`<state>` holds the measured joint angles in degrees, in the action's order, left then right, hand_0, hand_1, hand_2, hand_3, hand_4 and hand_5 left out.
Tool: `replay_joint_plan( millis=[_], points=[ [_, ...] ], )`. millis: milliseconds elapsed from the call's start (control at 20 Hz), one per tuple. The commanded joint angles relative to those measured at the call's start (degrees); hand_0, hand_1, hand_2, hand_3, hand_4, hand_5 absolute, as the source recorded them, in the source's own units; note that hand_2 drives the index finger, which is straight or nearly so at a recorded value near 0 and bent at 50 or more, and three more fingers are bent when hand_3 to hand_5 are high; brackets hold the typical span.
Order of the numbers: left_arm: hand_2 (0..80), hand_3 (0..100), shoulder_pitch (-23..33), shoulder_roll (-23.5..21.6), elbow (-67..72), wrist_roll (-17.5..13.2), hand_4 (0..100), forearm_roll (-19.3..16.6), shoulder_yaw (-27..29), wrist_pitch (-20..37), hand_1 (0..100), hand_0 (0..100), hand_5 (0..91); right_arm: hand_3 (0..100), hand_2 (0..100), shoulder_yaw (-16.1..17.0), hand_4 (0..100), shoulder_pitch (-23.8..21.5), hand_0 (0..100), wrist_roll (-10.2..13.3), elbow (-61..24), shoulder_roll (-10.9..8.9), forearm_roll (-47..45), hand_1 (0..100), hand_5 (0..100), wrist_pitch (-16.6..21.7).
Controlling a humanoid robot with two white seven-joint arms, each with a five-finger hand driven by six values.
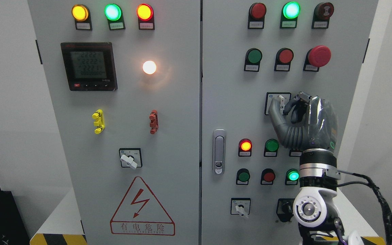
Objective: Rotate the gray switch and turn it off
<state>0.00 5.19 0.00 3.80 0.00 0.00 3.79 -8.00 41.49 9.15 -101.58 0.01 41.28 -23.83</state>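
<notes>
Head view: the right hand (296,114) is raised against the right door (230,102) of the grey electrical cabinet, thumb and fingers curled onto the gray switch (280,100) in its square black-framed plate, below the red mushroom button (319,55). Switch knob is largely visible between thumb and fingers. Left door (121,136) carries a digital meter (88,66), a lit white lamp (149,67) and a second rotary switch (130,158).
</notes>
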Motion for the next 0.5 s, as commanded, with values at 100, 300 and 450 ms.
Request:
replay_joint_plan(
  millis=[100, 300, 450],
  points=[
    [0.0, 0, -0.5, 0.0, -1.5, 0.0, 0, 1.1, 0.4, 0.0, 39, 12, 0.0, 100, 74, 0.1, 97, -0.1, 42, -0.1, -0.4, -0.98, -0.2, 47, 100, 0.4],
    [0.0, 0, -0.5, 0.0, -1.5, 0.0, 0, 1.1, 0.4, 0.0, 39, 12, 0.0, 100, 74, 0.1, 97, -0.3, 36, -0.1, -0.6, -0.98, -0.3, 44, 100, 0.5],
    [0.0, 0, -0.5, 0.0, -1.5, 0.0, 0, 1.1, 0.5, 0.0, 39, 12, 0.0, 100, 75, 0.2, 97, -0.5, 34, 0.0, -1.4, -1.15, -0.3, 43, 100, 1.3]
  ],
)
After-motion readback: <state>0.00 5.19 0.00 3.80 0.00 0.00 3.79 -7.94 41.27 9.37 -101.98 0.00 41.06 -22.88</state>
